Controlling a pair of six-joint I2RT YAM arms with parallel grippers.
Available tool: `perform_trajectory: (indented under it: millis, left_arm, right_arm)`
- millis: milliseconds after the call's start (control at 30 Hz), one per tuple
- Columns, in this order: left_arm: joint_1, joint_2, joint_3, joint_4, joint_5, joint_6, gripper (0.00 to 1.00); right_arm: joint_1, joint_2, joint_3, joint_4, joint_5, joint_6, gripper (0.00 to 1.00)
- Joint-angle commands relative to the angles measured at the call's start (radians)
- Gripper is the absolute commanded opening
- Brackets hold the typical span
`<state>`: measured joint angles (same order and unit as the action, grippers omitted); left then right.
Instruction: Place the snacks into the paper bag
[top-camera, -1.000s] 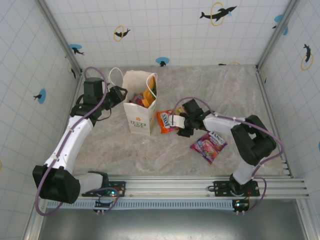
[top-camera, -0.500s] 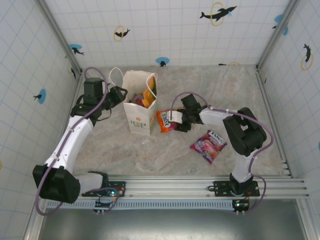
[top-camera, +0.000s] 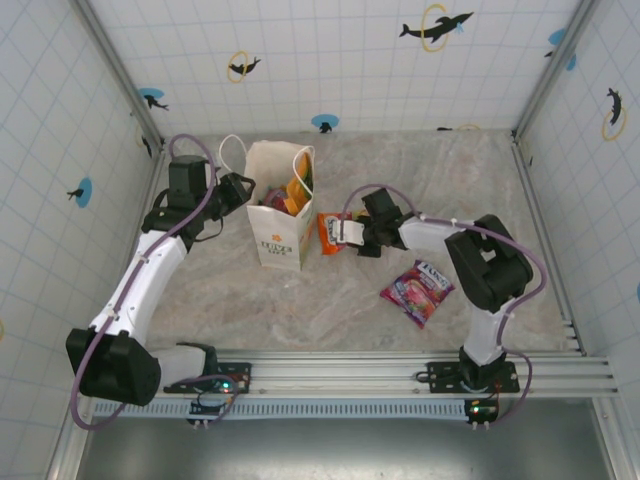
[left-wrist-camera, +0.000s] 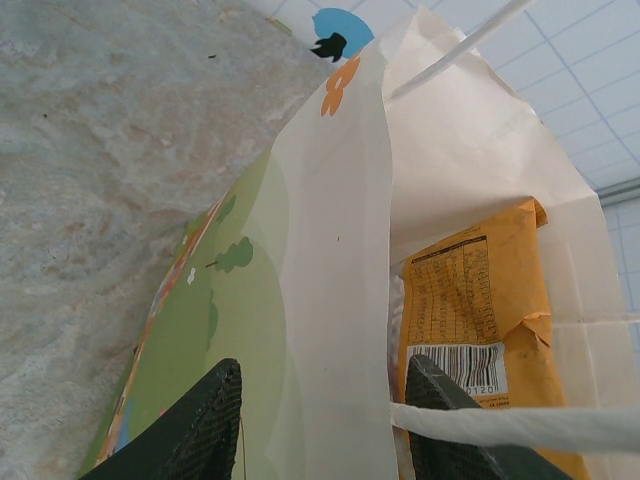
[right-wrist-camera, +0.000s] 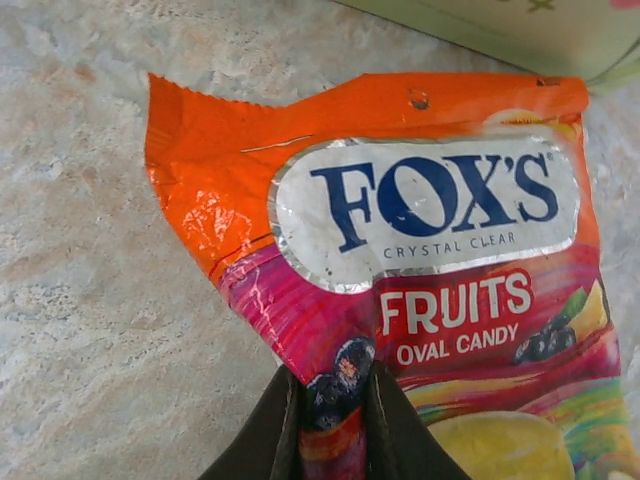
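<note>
The white paper bag (top-camera: 279, 222) stands upright at left centre, with several snacks (top-camera: 292, 193) inside. My left gripper (top-camera: 241, 190) is open, its fingers astride the bag's left wall (left-wrist-camera: 335, 260); an orange-yellow packet (left-wrist-camera: 468, 300) shows inside the bag. My right gripper (top-camera: 347, 232) is shut on the lower edge of the orange Fox's fruit candy packet (right-wrist-camera: 400, 250), which lies just right of the bag (top-camera: 328, 232). The bag's base (right-wrist-camera: 500, 25) lies close beyond the packet. A magenta-purple packet (top-camera: 418, 292) lies flat on the table to the right.
A white loop handle (left-wrist-camera: 520, 425) crosses in front of the left gripper's right finger. Another handle (top-camera: 228, 150) arches behind the bag. Tiled walls enclose the marble table (top-camera: 420, 180) on three sides; a metal rail (top-camera: 400, 372) runs along the near edge.
My right gripper has shifted a little, closing on the orange packet. The left arm and bag have stayed still.
</note>
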<state>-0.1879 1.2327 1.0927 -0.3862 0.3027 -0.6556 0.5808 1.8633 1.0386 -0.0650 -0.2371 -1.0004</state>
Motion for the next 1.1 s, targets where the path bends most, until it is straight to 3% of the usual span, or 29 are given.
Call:
perform_trajectory:
  millis: [0, 67, 233, 600, 867, 933, 1067]
  left_arm:
    - [0.009, 0.010, -0.007, 0.016, -0.005, -0.002, 0.46]
    - [0.009, 0.010, -0.007, 0.018, 0.001, -0.004, 0.46]
    - [0.008, 0.005, 0.002, 0.025, 0.015, -0.003, 0.46]
    - [0.008, 0.004, 0.004, 0.078, 0.044, 0.004, 0.43]
    - [0.009, 0.011, 0.025, 0.107, 0.090, 0.005, 0.36]
    - [0.010, 0.011, 0.023, 0.108, 0.090, 0.002, 0.31]
    - [0.009, 0.003, 0.013, 0.106, 0.086, 0.001, 0.30]
  right_arm:
    - [-0.009, -0.041, -0.032, -0.008, -0.005, 0.009, 0.04]
    - [-0.015, -0.071, -0.041, 0.001, -0.018, 0.019, 0.00]
    - [-0.043, -0.191, -0.092, 0.082, -0.072, 0.132, 0.00]
    - [-0.085, -0.498, -0.237, 0.364, -0.109, 0.608, 0.00]
    - [-0.058, -0.648, -0.192, 0.538, 0.076, 1.063, 0.00]
    - [-0.017, -0.661, -0.161, 0.563, 0.142, 1.120, 0.00]
    - [0.090, -0.655, -0.087, 0.608, 0.236, 1.163, 0.00]
